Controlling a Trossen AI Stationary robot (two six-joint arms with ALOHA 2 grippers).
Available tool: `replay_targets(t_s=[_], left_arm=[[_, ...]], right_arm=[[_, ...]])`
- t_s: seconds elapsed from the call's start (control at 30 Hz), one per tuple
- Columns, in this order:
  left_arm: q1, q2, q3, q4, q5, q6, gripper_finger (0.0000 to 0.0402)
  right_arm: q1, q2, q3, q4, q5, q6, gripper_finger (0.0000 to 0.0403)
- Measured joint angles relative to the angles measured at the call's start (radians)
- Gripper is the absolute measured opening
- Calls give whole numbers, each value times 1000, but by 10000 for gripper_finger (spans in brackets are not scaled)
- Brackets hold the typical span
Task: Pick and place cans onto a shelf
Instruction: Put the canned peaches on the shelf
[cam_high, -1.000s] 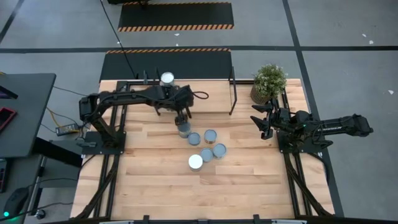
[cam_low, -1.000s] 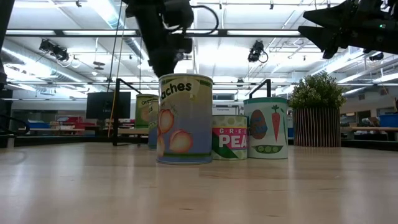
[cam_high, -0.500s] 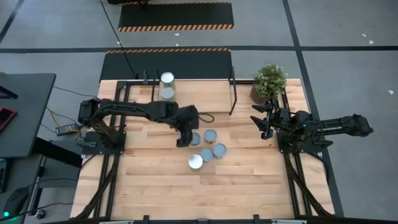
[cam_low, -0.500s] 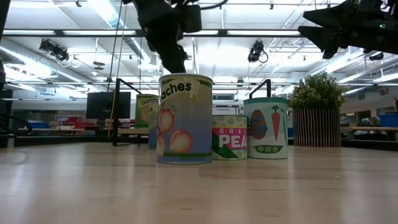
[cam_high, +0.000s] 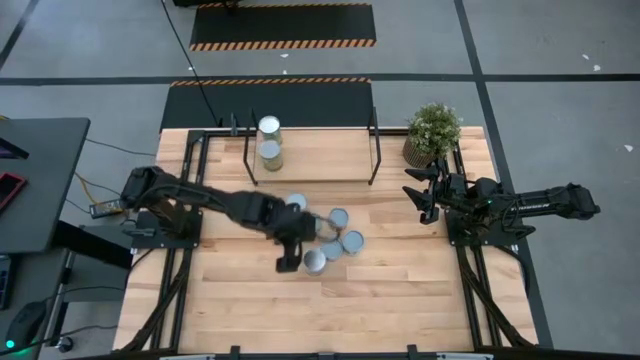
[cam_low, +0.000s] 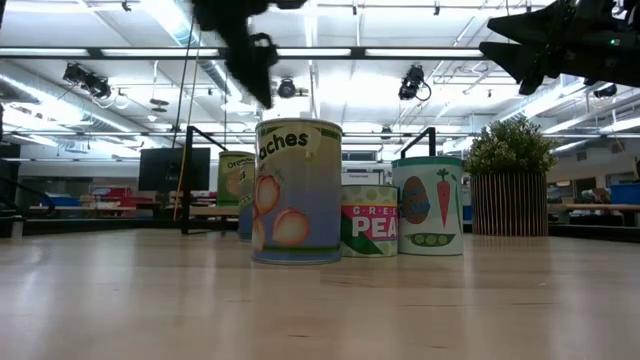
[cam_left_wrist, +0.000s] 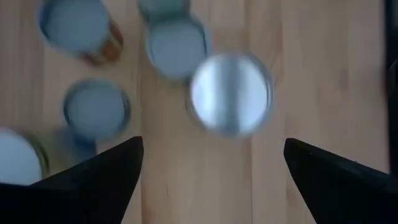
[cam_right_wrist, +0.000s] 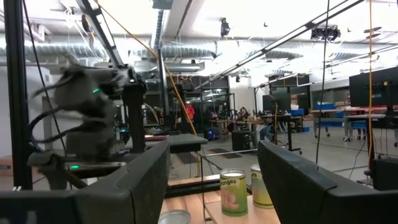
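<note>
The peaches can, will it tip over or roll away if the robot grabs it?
The peaches can stands upright, taller than wide, so a high push might tip it; a low one would probably slide it. Lying down, it would likely roll. Its metal looks stiff, so the open left tool probably won't dent it.

On the shelf (cam_high: 320, 160) at the bench's (cam_high: 400, 300) far edge stand 2 cans (cam_high: 270, 140). A cluster of 6 cans (cam_high: 330, 235) sits mid-bench, and the plant (cam_high: 432, 132) stands at the far right corner.
</note>
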Motion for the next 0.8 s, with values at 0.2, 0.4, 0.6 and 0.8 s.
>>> replay_targets(t_s=[0.2, 0.4, 0.6, 0.8], left_arm=[[-66, 75, -3, -40, -66, -37, 393], [-102, 167, -3, -33, -131, 81, 393], [-119, 207, -3, 63, -189, 186, 393], [-126, 209, -3, 141, -230, 232, 393]], right_arm=[[0, 0, 0, 1, -1, 0, 250], [0, 7, 0, 2, -1, 0, 250], [0, 7, 0, 2, -1, 0, 250], [0, 7, 0, 2, -1, 0, 250]])
